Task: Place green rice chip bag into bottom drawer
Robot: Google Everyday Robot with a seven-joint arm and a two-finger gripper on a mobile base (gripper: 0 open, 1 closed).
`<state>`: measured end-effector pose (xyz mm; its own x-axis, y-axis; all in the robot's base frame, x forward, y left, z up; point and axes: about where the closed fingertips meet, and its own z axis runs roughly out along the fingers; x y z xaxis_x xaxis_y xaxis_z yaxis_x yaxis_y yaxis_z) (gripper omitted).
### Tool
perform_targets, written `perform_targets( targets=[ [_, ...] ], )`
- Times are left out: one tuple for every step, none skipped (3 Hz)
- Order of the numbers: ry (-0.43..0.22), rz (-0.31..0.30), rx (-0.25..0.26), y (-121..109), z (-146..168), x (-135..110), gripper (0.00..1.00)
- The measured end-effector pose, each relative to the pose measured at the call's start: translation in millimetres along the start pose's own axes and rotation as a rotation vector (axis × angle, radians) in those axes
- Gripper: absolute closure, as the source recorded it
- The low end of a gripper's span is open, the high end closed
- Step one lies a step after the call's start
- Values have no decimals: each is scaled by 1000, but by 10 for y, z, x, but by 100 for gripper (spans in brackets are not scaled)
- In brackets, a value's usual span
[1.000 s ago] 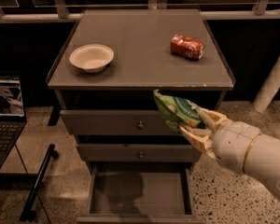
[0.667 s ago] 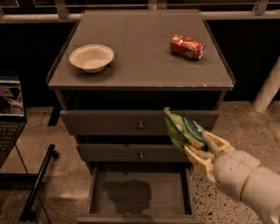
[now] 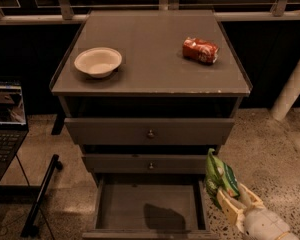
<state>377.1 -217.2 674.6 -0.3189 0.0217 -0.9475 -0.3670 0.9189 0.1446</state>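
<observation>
Gripper (image 3: 230,198) low at the right, by the cabinet's front corner, fingers clamped on the lower end of the green rice chip bag (image 3: 220,173), which stands upright above them. The bag sits just beside the right wall of the bottom drawer (image 3: 125,206) — not inside it — and the drawer is pulled open. Up on the desk (image 3: 155,34): white bowl (image 3: 98,61) left, red can (image 3: 200,50) right, well apart.

bottom drawer (image 3: 99,204) stands open, apparently roomy; pincer (image 3: 235,197) just beside its right wall.
</observation>
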Motion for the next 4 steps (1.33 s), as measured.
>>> perform_targets(
  targets=[
    [-35, 204, 22, -209, 27, 530, 100],
    [-53, 255, -1, -167, 95, 659, 100],
    [-53, 255, -1, -167, 95, 659, 100],
    [-57, 282, 24, -291, 123, 770, 100]
  ],
)
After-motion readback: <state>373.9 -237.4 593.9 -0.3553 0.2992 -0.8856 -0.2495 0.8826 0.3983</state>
